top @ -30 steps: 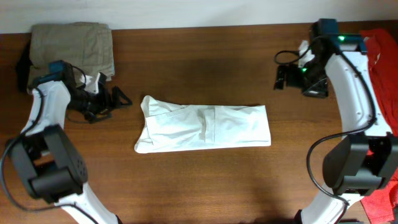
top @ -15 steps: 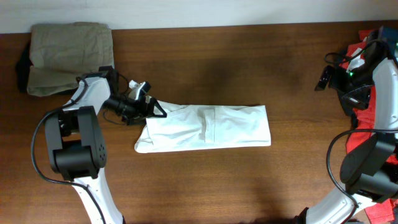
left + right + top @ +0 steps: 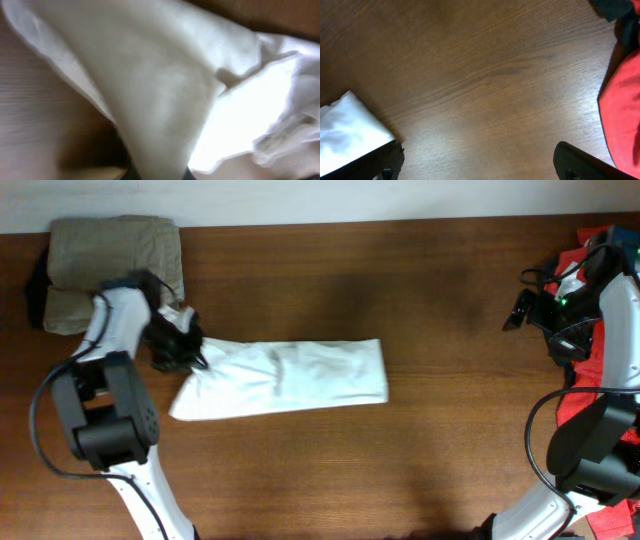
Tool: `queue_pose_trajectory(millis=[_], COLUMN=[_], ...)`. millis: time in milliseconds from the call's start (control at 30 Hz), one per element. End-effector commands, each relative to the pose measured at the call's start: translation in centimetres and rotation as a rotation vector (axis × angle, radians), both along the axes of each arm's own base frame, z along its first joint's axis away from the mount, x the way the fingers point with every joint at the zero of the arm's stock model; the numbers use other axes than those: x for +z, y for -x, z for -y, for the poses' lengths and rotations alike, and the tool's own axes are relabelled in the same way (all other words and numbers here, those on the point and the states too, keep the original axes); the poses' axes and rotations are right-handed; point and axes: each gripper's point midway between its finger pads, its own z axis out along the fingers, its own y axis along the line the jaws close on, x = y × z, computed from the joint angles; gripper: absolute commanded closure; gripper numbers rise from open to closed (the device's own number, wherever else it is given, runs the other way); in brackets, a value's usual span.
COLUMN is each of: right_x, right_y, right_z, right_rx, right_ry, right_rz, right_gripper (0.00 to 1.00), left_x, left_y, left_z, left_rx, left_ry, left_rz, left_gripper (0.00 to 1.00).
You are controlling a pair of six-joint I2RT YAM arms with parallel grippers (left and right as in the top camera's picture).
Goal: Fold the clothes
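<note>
The clothes, a white shirt [image 3: 290, 375] folded into a long strip, lie across the middle-left of the brown table [image 3: 420, 450]. My left gripper [image 3: 187, 348] is shut on the strip's left end, and that end is bunched up at the jaws. In the left wrist view the white fabric [image 3: 165, 90] fills most of the frame, blurred, and runs down between the jaws of the left gripper [image 3: 157, 172]. My right gripper [image 3: 523, 308] hovers open at the far right, well away from the shirt. Its wrist view shows the right gripper [image 3: 480, 170] over bare wood, with a white shirt corner [image 3: 345, 130] at the left.
A folded khaki garment [image 3: 115, 265] lies at the back left corner, just behind my left arm. Red cloth [image 3: 592, 252] lies at the right edge by the right arm and shows as red fabric [image 3: 622, 115] in the right wrist view.
My left gripper has shut on the shirt's left end and pulled it leftward; the whole strip has slid left. The right arm moved to the far right earlier and has since held still.
</note>
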Motion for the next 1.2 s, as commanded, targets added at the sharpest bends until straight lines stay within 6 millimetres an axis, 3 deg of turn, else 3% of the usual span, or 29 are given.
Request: queue_pose_trajectory(millis=[0, 67, 133, 267, 367, 467, 533, 733, 833, 933, 1167], right_x=[0.6, -0.1, -1.7, -4.9, -7.5, -9.1, -9.8, -9.8, -9.8, -9.7, -9.4], right_y=[-0.2, -0.2, -0.6, -0.3, 0.2, 0.5, 0.5, 0.1, -0.5, -0.6, -0.7], right_z=[-0.9, -2.3, -4.4, -8.0, -10.1, -12.1, -12.8, -12.7, -12.2, -11.1, -9.2], right_rx=[0.017, 0.052, 0.108, 0.194, 0.222, 0.248, 0.257, 0.256, 0.241, 0.204, 0.154], right_ry=[-0.005, -0.012, -0.015, -0.031, -0.036, -0.086, -0.111, -0.106, -0.103, -0.124, -0.160], right_rz=[0.016, -0.004, -0.015, -0.043, -0.064, -0.054, -0.046, -0.027, -0.002, 0.005, 0.024], right_gripper=[0.02, 0.01, 0.01, 0.02, 0.01, 0.01, 0.01, 0.01, 0.01, 0.01, 0.01], left_x=[4.8, 7.8, 9.9, 11.0, 11.1, 11.0, 9.8, 4.7, 4.3, 4.3, 3.6], left_y=[-2.8, -3.0, -3.1, -3.2, -3.3, -2.3, -1.2, 1.6, 2.8, 4.1, 6.2], left_z=[-1.1, 0.5, 3.9, 12.8, 18.0, 21.8, 24.6, 29.1, 32.1, 33.7, 35.9], left_rx=[0.022, -0.016, -0.093, -0.230, -0.315, -0.402, -0.449, -0.556, -0.626, -0.671, -0.734], left_ry=[-0.073, -0.073, -0.065, 0.104, 0.135, 0.147, 0.151, 0.145, 0.155, 0.159, 0.161], left_rz=[0.082, 0.103, 0.127, 0.186, 0.237, 0.250, 0.221, 0.100, 0.123, 0.126, 0.107], left_gripper=[0.99, 0.99, 0.99, 0.99, 0.99, 0.99, 0.99, 0.99, 0.94, 0.90, 0.54])
